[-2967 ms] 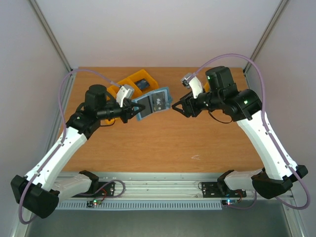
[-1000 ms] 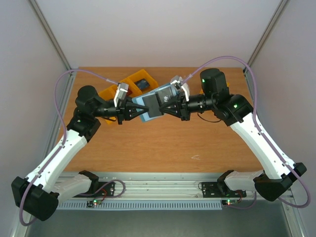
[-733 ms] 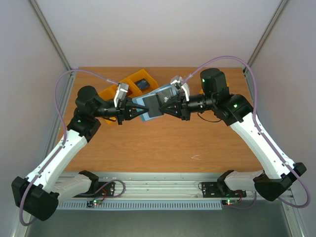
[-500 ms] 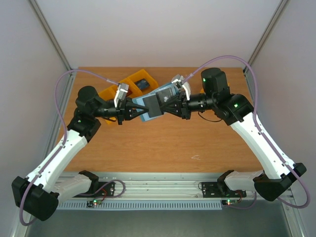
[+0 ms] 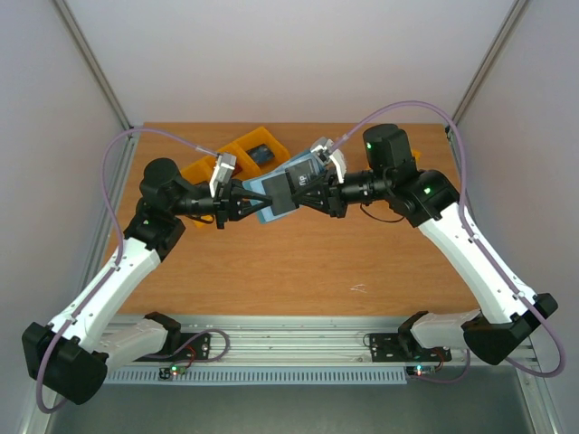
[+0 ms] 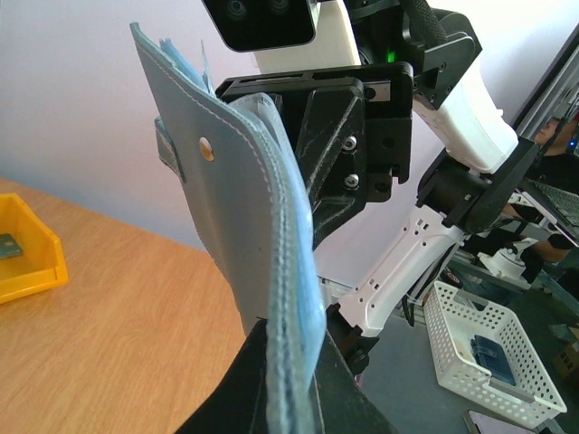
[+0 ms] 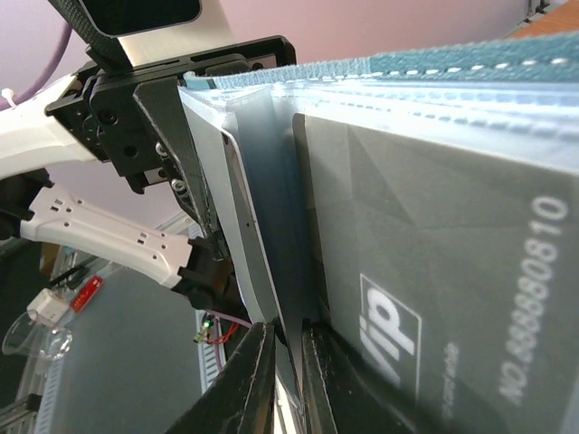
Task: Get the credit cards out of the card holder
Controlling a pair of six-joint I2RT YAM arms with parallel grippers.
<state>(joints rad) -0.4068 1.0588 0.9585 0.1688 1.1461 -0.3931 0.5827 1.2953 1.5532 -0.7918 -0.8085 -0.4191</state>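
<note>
Left gripper (image 6: 289,353) pinched tight on the bottom edge of the blue-grey card holder (image 6: 240,212), which stands upright straight above the fingers, with a small round brass snap near its top. Black right gripper (image 6: 312,167) sits just behind the holder, tips hidden. Orange bin (image 6: 25,262) on the wooden table (image 6: 109,312) far left of the gripper, white basket (image 6: 493,366) lower right.

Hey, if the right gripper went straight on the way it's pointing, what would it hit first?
The right gripper already pinches the blue-teal bifold card holder beside the dark grey plastic card; pushing on, it would likely meet the left gripper gripping the opposite edge.
</note>
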